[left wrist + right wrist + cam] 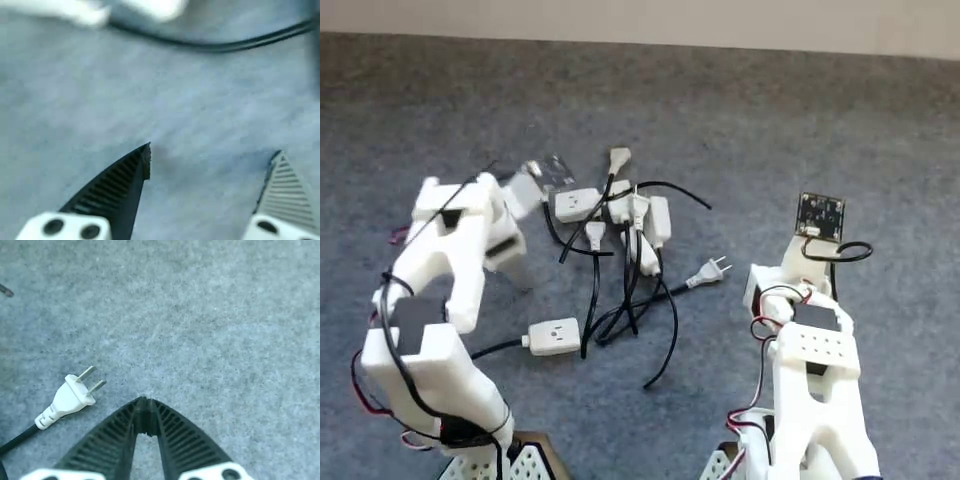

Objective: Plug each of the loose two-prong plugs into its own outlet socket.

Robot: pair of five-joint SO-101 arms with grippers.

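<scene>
A tangle of black cords [625, 290] lies mid-table, with white outlet sockets [553, 335] [575, 205] and several white two-prong plugs among them. One loose plug [710, 270] lies at the tangle's right edge, prongs pointing right. In the right wrist view the same plug [75, 392] rests on the carpet just beside my right gripper [145, 405], which is shut and empty. My left gripper [212, 152] is open, low over bare carpet, with a black cord [215, 46] and blurred white pieces beyond its tips. In the high view the left gripper [520, 235] is left of the tangle.
Grey carpet [800, 120] covers the whole table, with open room at the back and far right. The right arm [810, 350] stands right of the tangle and the left arm [430, 300] left of it. Cords loop toward the front centre.
</scene>
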